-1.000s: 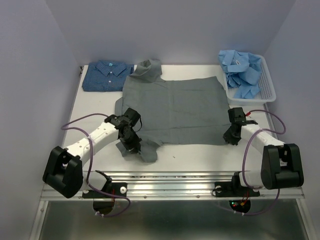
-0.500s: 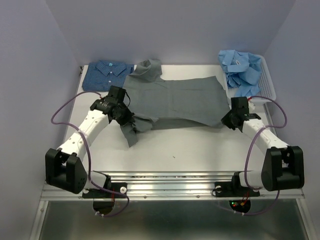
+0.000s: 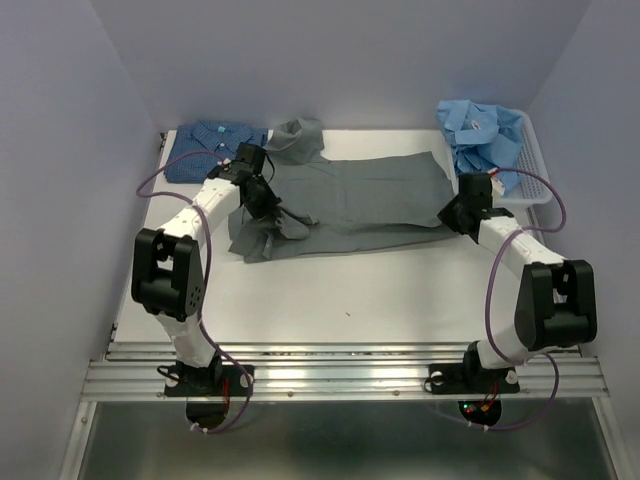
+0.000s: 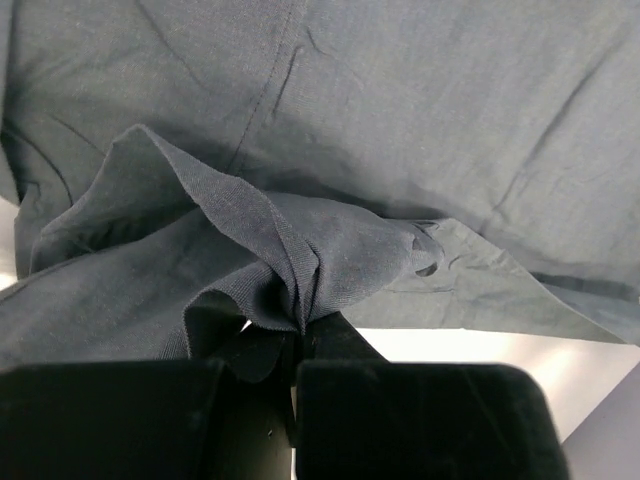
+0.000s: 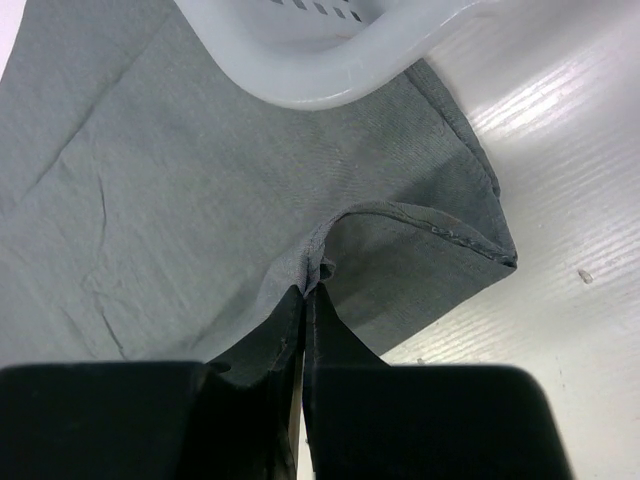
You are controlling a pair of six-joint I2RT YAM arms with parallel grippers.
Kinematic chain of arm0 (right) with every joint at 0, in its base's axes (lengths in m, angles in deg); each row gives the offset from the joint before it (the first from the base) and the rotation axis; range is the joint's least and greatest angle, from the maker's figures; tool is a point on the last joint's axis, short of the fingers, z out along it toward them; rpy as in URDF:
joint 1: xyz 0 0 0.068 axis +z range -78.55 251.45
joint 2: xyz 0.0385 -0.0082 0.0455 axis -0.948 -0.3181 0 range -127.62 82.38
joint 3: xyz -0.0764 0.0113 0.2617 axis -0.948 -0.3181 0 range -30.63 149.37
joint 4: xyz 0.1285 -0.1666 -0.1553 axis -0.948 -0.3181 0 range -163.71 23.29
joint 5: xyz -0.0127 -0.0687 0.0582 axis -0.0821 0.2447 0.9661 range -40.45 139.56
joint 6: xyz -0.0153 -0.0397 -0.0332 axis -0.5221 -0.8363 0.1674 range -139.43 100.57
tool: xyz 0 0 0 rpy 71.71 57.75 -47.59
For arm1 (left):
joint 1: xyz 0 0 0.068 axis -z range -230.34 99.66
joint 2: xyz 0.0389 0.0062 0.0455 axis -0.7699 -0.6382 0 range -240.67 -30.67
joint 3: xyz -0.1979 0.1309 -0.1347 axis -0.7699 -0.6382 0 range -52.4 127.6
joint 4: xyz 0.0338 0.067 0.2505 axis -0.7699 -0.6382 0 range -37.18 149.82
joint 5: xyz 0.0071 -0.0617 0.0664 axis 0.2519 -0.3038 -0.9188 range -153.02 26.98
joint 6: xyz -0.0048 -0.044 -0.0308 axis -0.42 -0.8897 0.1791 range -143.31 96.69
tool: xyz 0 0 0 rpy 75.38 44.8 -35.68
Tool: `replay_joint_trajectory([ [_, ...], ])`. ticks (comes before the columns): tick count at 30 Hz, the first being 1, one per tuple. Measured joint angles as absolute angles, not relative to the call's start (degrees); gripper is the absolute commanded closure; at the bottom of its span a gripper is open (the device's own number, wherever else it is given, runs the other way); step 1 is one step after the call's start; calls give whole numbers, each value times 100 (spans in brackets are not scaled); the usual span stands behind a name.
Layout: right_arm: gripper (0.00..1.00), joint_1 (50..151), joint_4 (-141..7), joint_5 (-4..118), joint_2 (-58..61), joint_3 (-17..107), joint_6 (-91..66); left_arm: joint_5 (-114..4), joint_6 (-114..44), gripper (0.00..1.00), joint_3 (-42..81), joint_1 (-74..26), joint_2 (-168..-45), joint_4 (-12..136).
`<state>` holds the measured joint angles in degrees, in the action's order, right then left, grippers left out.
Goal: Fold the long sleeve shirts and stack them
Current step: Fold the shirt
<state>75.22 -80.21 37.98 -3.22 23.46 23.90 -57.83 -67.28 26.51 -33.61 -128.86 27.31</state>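
Left wrist view showed the left gripper (image 4: 297, 335) closed tight on a bunched fold of the grey shirt (image 4: 420, 90). The cloth was pinched between the two dark fingers and rose in a ridge over the flatter layer behind it. From the right wrist view, the right gripper (image 5: 305, 295) was likewise closed, its fingers meeting on a thin raised crease near the shirt's hemmed corner. That corner lay just beside the curved rim of the white basket (image 5: 320, 60). Seen from the top external view, the grey shirt lay as a long band across the middle of the table (image 3: 350, 300), one gripper at each end. It was crumpled at its left end, and one part reached toward the back wall. Farther back on the right, the basket held a loose heap of light blue shirts (image 3: 480, 140). At the far left corner the dark blue shirt (image 3: 205, 150) lay folded flat on the table, collar showing.
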Motion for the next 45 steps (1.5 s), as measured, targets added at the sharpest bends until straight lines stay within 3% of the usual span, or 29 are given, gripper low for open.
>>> replay_joint_trajectory([
  [5, 99, 7522, -7931, 3730, -447, 2387, 2379, -5715, -6651, 98, 2785, -3385, -13297, 2733],
  [9, 99, 7522, -7715, 3612, -694, 2416, 2255, -5726, -6603, 84, 3097, -3400, -13513, 2733],
  [10, 99, 7522, -7688, 3582, -759, 2433, 2226, -5735, -6588, 67, 3250, -3402, -13594, 2751],
  [11, 96, 7522, -7667, 3534, -869, 2486, 2185, -5746, -6544, 59, 3377, -3411, -13675, 2759],
  [12, 94, 7522, -7638, 3481, -1028, 2573, 2132, -5750, -6537, 39, 3526, -3411, -13730, 2779],
  [14, 85, 7522, -7594, 3407, -1205, 2669, 2071, -5772, -6459, 23, 3718, -3418, -13931, 2812],
  [16, 63, 7522, -7577, 3348, -1321, 2748, 1995, -5853, -6448, 7, 3899, -3424, -14090, 2847],
  [17, 51, 7522, -7562, 3335, -1330, 2770, 1944, -5907, -6384, 4, 4000, -3431, -14175, 2862],
  [18, 36, 7522, -7525, 3313, -1330, 2796, 1916, -5990, -6319, 4, 4096, -3433, -14252, 2869],
  [19, 28, 7522, -7514, 3293, -1330, 2831, 1868, -6073, -6277, 4, 4208, -3433, -14324, 2831],
  [20, 11, 7522, -7494, 3295, -1330, 2859, 1853, -6174, -6194, 4, 4420, -3435, -14438, 2772],
  [22, 0, 7522, -7448, 3344, -1295, 2890, 1739, -6264, -6068, 4, 4835, -3442, -14637, 2657],
  [26, 0, 7522, -7372, 3617, -1028, 2811, 1479, -6355, -5858, 2, 5019, -3442, -14610, 2748],
  [33, 0, 7533, -6888, 4373, -71, 2217, 1029, -6098, -5713, 1, 3375, -3302, -13312, 3395],
  [37, 0, 7734, -6718, 4734, -390, 2175, 956, -5853, -5718, 1, 2885, -2959, -13139, 3712],
  [45, 0, 7876, -6620, 4959, -1599, 2247, 834, -5392, -5720, 1, 2636, -2681, -14036, 4383],
])
